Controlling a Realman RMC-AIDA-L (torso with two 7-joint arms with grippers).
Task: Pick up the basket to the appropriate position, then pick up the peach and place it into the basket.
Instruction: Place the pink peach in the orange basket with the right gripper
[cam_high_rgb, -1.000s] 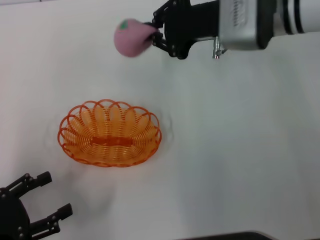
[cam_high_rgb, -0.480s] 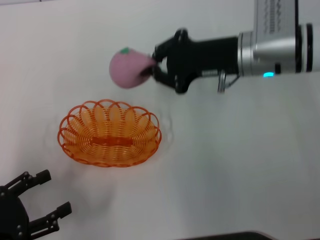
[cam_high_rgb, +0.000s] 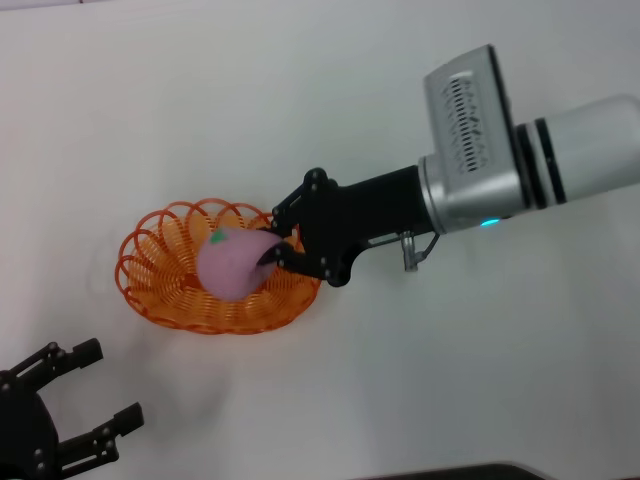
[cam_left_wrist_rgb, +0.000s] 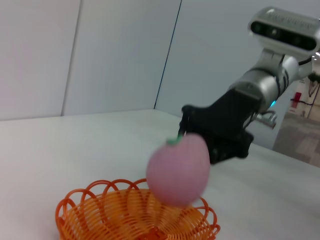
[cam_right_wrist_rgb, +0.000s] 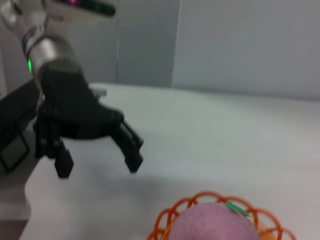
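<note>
A: Change since the previous head-view frames: the right gripper (cam_high_rgb: 272, 250) has come down from the far side of the table and now sits over the basket (cam_high_rgb: 150, 295), carrying the peach (cam_high_rgb: 232, 264) with it. The basket has not shifted.

B: Grip state?

A: Right fingers closed against the peach's side. In the head view the pink fruit overlaps the basket's right half. In the left wrist view the peach (cam_left_wrist_rgb: 178, 169) hangs above the basket (cam_left_wrist_rgb: 100, 215), its lower edge about level with the scalloped rim; whether it touches the wire I cannot tell. The green leaf mark points up and away from the gripper.

B: Left arm?

A: The left gripper (cam_high_rgb: 92, 398) is parked at the near left corner of the white table (cam_high_rgb: 480, 380), fingers spread wide, nothing between them. It stands well apart from the basket. The right wrist view shows it (cam_right_wrist_rgb: 95, 162) across the table, open, with the peach (cam_right_wrist_rgb: 215, 225) and basket rim (cam_right_wrist_rgb: 172, 212) in the foreground.
</note>
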